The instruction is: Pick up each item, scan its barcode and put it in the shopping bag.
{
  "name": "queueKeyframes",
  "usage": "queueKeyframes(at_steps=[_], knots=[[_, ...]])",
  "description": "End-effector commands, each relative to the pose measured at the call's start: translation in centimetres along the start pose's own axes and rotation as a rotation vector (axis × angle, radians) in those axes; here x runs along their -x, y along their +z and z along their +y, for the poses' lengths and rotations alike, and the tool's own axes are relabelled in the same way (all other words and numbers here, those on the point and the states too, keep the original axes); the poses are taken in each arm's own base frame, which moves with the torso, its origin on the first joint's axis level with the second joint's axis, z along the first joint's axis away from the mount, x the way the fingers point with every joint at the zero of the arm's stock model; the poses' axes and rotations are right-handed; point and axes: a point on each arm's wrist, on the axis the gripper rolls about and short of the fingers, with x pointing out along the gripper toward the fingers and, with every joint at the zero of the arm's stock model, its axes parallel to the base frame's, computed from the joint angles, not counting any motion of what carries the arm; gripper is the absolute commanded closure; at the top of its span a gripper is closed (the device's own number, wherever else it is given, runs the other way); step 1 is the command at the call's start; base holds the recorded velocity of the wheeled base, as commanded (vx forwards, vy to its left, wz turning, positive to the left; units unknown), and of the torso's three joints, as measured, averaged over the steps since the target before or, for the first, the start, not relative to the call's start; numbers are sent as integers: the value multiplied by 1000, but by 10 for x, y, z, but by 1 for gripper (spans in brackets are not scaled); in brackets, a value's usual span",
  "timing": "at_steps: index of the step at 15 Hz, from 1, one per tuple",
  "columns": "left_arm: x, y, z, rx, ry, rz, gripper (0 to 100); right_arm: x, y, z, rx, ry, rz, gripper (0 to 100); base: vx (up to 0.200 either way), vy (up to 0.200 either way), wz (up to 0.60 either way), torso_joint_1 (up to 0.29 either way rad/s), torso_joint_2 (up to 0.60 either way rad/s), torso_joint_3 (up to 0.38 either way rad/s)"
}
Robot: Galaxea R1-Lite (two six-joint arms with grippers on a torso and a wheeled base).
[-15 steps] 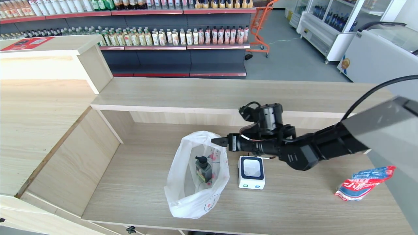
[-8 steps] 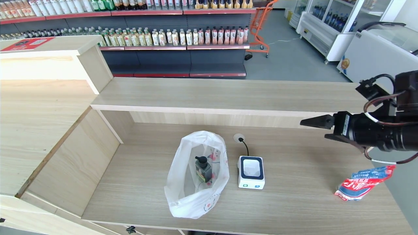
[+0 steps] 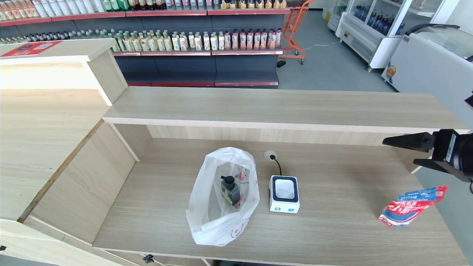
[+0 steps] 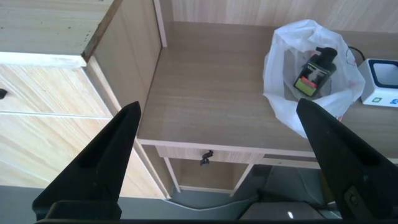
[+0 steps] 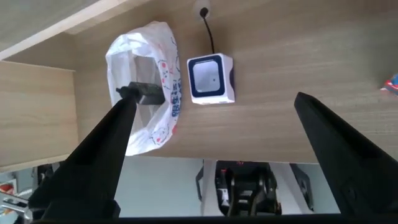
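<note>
A white plastic shopping bag (image 3: 221, 199) stands open on the wooden counter with a dark pump bottle (image 3: 230, 190) inside; the bag (image 4: 311, 62) and the bottle (image 4: 313, 68) also show in the left wrist view, and the bag (image 5: 146, 87) in the right wrist view. A white barcode scanner (image 3: 283, 194) sits just right of the bag. A red and blue pouch (image 3: 412, 207) lies near the counter's right end. My right gripper (image 3: 406, 151) hangs open and empty above that end, over the pouch. My left gripper (image 4: 214, 155) is open and empty, off the counter's front left corner.
A raised wooden ledge (image 3: 281, 111) runs behind the counter, with a side wall (image 3: 81, 184) on the left. A cable goes from the scanner to a grommet hole (image 3: 271, 155). Shelves of bottles (image 3: 192, 40) and freezers (image 3: 425, 55) stand far behind.
My right arm has drawn back from above the bag's mouth, across the scanner, to the counter's right end. Bag, bottle, scanner and pouch have not moved.
</note>
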Motion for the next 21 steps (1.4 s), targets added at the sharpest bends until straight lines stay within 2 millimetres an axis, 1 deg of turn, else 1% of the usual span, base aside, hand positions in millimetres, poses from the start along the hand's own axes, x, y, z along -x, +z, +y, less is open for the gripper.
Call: queueKeyframes(at_steps=[1, 2, 4, 7, 8, 9, 12, 14, 16, 19, 21], knots=[[0, 0, 0, -1, 0, 0, 0, 6, 6, 3, 8, -11, -41, 0, -200, 0, 0, 27, 12, 2], [0, 0, 0, -2, 0, 0, 0, 4, 7, 3, 6, -35, -48, 0, -200, 0, 0, 2, 7, 2], [0, 0, 0, 3, 0, 0, 0, 3, 6, -2, -3, -56, -45, 0, 0, 0, 0, 0, 0, 0], [0, 0, 0, -2, 0, 0, 0, -4, 6, -6, -23, -98, -38, 0, 0, -200, 0, 2, -1, 4], [0, 0, 0, -4, 0, 0, 0, -6, 6, -9, -63, -120, -39, 0, 0, -200, 0, 22, 12, -2], [0, 0, 0, -2, 0, 0, 0, -12, 6, -13, -119, -150, -32, 0, 0, -200, 0, -2, -2, 2], [0, 0, 0, -2, 0, 0, 0, -33, 8, -41, -246, -326, -36, 0, 0, -200, 0, -1, 7, 2], [0, 0, 0, -4, 0, 0, 0, -40, 13, -53, -287, -367, -40, 0, 0, -200, 0, 0, 5, 2], [0, 0, 0, -4, 0, 0, 0, -49, 18, -59, -341, -384, -41, 0, 0, -200, 0, 5, 0, -2], [0, 0, 0, -1, 0, 0, 0, -59, 12, -66, -376, -418, -11, 0, 0, -200, 0, 4, 2, 2], [0, 0, 0, -2, 0, 0, 0, -73, 8, -72, -420, -440, 18, 0, 0, 0, 0, 0, 0, 0]])
